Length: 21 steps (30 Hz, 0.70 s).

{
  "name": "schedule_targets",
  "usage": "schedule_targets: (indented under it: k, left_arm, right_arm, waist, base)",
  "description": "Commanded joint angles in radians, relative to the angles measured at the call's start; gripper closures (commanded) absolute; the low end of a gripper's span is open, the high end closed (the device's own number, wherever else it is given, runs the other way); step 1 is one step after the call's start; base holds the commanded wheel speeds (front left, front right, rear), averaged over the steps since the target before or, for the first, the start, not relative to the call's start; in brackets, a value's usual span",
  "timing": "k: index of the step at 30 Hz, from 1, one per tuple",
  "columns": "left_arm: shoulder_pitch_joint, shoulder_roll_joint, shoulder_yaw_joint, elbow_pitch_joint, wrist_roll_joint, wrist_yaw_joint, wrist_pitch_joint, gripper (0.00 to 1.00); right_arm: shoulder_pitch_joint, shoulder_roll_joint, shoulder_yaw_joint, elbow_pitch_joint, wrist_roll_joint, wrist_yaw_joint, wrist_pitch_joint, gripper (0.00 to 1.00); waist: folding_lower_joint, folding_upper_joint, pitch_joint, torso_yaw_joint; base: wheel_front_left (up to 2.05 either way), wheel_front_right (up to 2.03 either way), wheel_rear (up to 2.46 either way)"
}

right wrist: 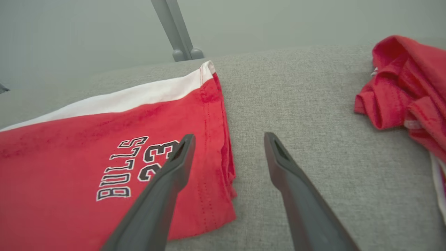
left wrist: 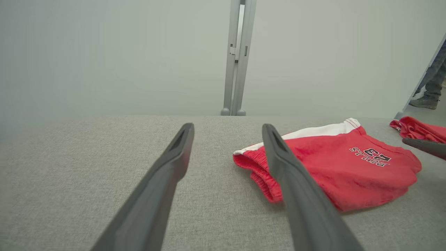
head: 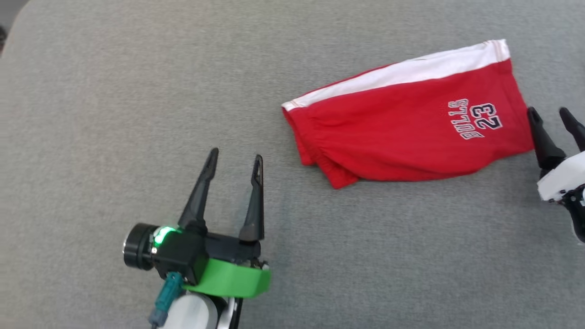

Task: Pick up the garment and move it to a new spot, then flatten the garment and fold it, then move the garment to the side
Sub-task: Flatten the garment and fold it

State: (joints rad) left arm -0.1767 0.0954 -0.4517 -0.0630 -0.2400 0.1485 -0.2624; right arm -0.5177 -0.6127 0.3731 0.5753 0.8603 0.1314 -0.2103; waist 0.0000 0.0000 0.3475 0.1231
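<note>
red-and-white folded jersey shorts | left gripper, right gripper are released | both short ends should be pinched evenly

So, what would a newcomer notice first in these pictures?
The folded red shorts with a white stripe and a "BULLS 23" print lie right of centre on the grey surface. The left gripper, lower left, has open jaws and a green band. A crumpled red garment lies further right.
</note>
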Motion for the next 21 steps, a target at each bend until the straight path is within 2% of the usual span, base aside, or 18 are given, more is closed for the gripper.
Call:
schedule_targets:
  k: [1,9,14,15,16,17,21]
  left_arm:
    - [0.023,-0.011,0.006,-0.011,0.015,-0.002,-0.003,0.0]
    - [0.057,-0.04,0.01,-0.052,0.059,-0.016,-0.003,0.0]
    - [0.051,-0.044,-0.003,-0.051,0.063,-0.018,-0.003,0.0]
    - [0.049,-0.045,-0.007,-0.055,0.056,-0.013,-0.003,0.0]
    - [0.048,-0.045,-0.01,-0.057,0.053,-0.008,-0.003,0.0]
    - [0.047,-0.045,-0.012,-0.058,0.05,-0.006,-0.003,0.0]
    - [0.051,-0.045,-0.01,-0.046,0.055,-0.013,-0.003,0.0]
  right_arm:
    - [-0.015,-0.006,-0.014,0.024,0.003,-0.002,0.025,0.0]
    - [-0.11,-0.053,-0.058,0.161,-0.048,-0.002,0.16,0.0]
    - [-0.108,-0.019,-0.041,0.234,-0.058,-0.002,0.275,0.0]
    - [-0.101,-0.007,-0.035,0.238,-0.057,-0.001,0.293,0.25]
    - [-0.094,0.0,-0.03,0.24,-0.055,-0.001,0.305,0.42]
    - [-0.087,0.008,-0.02,0.233,-0.056,-0.001,0.316,1.0]
    - [-0.066,0.009,-0.015,0.205,-0.059,-0.001,0.291,1.0]
  waist:
    - [0.0,0.0,0.008,0.069]
    - [0.0,0.0,0.062,0.169]
    - [0.0,0.0,0.071,0.195]
    - [0.0,0.0,0.07,0.196]
    - [0.0,0.0,0.07,0.195]
    - [0.0,0.0,0.069,0.191]
    - [0.0,0.0,0.056,0.157]
  base:
    - [0.0,0.0,0.0]
    - [0.0,0.0,0.0]
    - [0.0,0.0,0.0]
    - [0.0,0.0,0.0]
    - [0.0,0.0,0.0]
    - [0.0,0.0,0.0]
    - [0.0,0.0,0.0]
